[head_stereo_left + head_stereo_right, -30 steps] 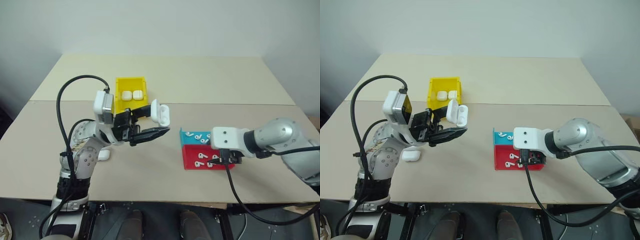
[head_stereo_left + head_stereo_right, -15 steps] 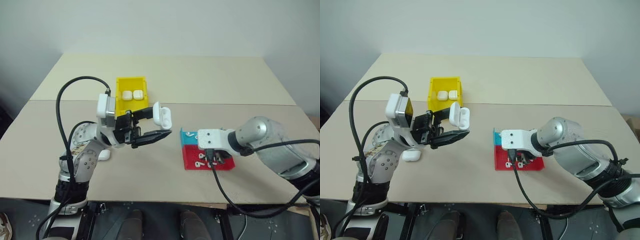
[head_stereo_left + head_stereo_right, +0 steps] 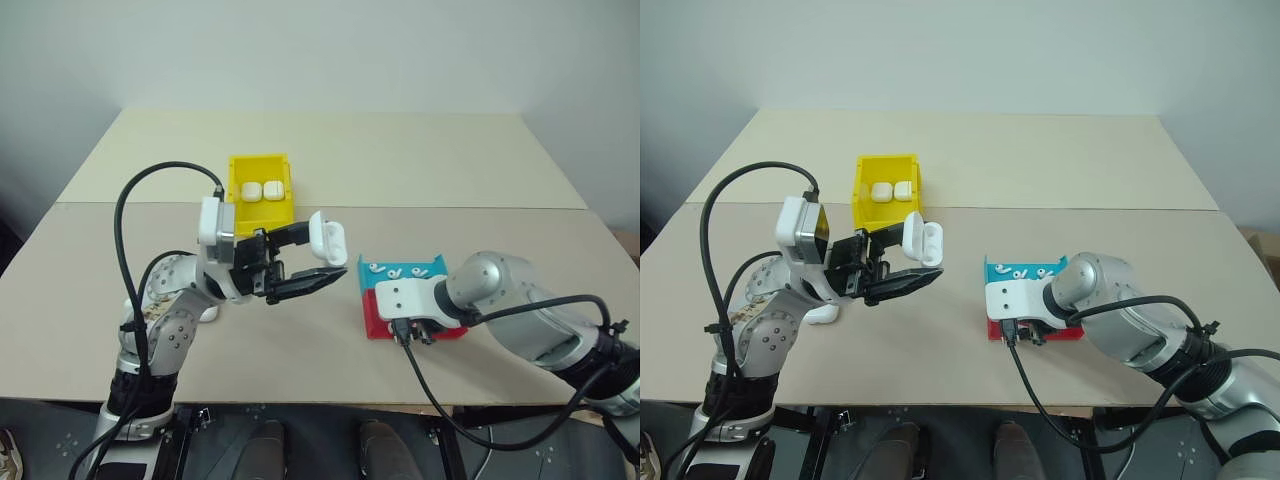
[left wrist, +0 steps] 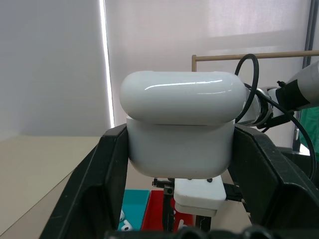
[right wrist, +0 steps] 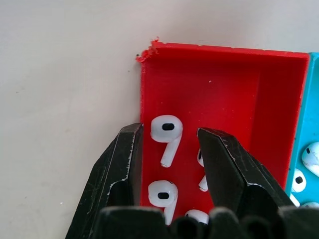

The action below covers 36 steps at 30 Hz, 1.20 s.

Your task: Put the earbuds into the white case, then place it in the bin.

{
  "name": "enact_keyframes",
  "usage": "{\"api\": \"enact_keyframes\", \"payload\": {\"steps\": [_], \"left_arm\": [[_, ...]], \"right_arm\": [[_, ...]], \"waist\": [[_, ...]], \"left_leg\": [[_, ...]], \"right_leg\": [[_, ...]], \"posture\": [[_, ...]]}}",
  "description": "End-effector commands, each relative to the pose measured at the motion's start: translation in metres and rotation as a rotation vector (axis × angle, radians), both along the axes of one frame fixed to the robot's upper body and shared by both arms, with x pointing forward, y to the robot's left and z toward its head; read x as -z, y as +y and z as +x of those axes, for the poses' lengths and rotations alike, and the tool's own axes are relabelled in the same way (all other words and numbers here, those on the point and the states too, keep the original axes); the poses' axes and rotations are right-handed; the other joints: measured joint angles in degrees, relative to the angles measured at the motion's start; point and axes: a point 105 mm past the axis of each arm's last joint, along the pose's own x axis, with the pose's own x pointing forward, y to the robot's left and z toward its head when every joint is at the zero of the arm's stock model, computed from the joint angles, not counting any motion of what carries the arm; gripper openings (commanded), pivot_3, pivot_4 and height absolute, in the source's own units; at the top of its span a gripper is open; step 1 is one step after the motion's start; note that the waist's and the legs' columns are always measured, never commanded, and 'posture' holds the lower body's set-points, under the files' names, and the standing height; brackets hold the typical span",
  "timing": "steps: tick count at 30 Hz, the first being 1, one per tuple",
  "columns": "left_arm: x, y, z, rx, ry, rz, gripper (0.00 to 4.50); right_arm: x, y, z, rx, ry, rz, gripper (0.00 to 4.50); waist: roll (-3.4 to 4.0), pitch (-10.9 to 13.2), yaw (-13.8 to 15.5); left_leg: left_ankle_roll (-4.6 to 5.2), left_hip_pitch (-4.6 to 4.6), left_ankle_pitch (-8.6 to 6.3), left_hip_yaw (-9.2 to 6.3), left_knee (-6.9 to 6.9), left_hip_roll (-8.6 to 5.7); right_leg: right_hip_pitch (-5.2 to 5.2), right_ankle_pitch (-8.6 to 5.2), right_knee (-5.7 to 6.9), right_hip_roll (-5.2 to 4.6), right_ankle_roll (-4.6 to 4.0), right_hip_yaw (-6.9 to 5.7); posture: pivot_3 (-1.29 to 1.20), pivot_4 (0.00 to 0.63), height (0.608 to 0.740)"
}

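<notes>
earbuds (image 5: 166, 134) four in red tray (image 5: 219, 74) | left gripper (image 4: 179, 149) grasping case (image 4: 182, 127) | right gripper (image 5: 167, 144) parted

Beige table (image 3: 400, 160) with yellow bin (image 3: 262, 186), blue-and-red tray (image 3: 380, 300), spare case (image 3: 823, 314).

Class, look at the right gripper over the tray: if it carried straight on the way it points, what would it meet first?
Most likely the earbud lying between its open fingers, in the red half of the tray. The right gripper points down at it; the remaining gap is unclear.
</notes>
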Motion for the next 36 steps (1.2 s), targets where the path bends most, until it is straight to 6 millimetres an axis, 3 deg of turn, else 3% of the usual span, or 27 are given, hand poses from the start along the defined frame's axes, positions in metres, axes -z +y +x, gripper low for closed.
{"api": "enact_keyframes", "payload": {"steps": [1, 11, 14, 17, 24, 31, 34, 36], "left_arm": [[-0.008, 0.002, -0.006, 0.000, -0.038, -0.008, 2.78], [-0.011, 0.006, -0.010, -0.014, -0.044, -0.006, 2.78], [-0.012, 0.005, -0.011, -0.015, -0.046, -0.007, 2.78], [-0.013, 0.005, -0.012, -0.014, -0.047, -0.009, 2.78], [-0.015, 0.005, -0.012, 0.000, -0.044, -0.015, 2.78], [-0.016, 0.003, -0.011, 0.021, -0.028, -0.024, 2.78], [-0.016, 0.002, -0.008, 0.023, -0.023, -0.028, 2.78], [-0.017, 0.001, -0.005, 0.023, -0.021, -0.037, 2.78]], "right_arm": [[-0.002, 0.001, 0.004, -0.012, -0.030, -0.013, 2.12], [0.002, 0.001, 0.006, -0.023, -0.023, -0.024, 2.12], [0.002, 0.001, 0.006, -0.027, -0.022, -0.021, 1.58], [0.001, 0.003, 0.005, -0.027, -0.020, -0.014, 0.65], [-0.011, 0.006, 0.001, -0.003, -0.009, 0.049, 0.60], [-0.059, 0.011, -0.017, 0.081, 0.105, 0.363, 0.60], [-0.086, 0.012, -0.019, 0.124, 0.096, 0.620, 0.60], [-0.112, 0.012, -0.013, 0.137, -0.048, 0.885, 0.60]], "waist": [[0.00, 0.0, 0.0], [0.00, 0.0, -0.1], [0.00, 0.0, -0.1], [0.00, 0.0, -0.1], [0.00, 0.0, 0.0], [0.00, 0.0, 0.1], [0.00, 0.0, 0.1], [-0.01, 0.0, 0.2]], "left_leg": [[0.00, 0.02, 0.00, 0.00, 0.00, 0.00], [0.00, 0.22, 0.00, 0.00, -0.01, 0.02], [0.00, 0.24, 0.00, 0.00, -0.01, 0.02], [0.00, 0.23, 0.00, -0.01, -0.03, 0.02], [0.00, 0.23, 0.00, -0.01, -0.04, 0.01], [0.00, 0.15, 0.00, -0.21, -0.06, 0.02], [0.00, 0.16, 0.00, -0.29, -0.04, 0.00], [0.00, 0.16, 0.00, -0.31, -0.05, 0.00]], "right_leg": [[0.02, 0.00, 0.00, 0.01, 0.00, 0.00], [0.18, 0.00, 0.00, 0.01, -0.01, 0.00], [0.20, 0.00, -0.01, 0.01, 0.00, 0.01], [0.19, 0.00, -0.01, 0.01, 0.00, 0.01], [0.17, -0.01, -0.01, 0.00, -0.01, 0.02], [0.12, -0.01, -0.03, 0.00, -0.01, 0.02], [0.17, -0.01, -0.03, 0.00, -0.01, 0.00], [0.20, -0.01, -0.03, 0.01, -0.01, -0.02]], "posture": [[0.00, 0.150, 0.740], [0.00, 0.150, 0.740], [0.00, 0.150, 0.740], [0.00, 0.150, 0.740], [0.00, 0.150, 0.740], [0.00, 0.150, 0.740], [0.00, 0.150, 0.740], [0.00, 0.150, 0.740]]}}
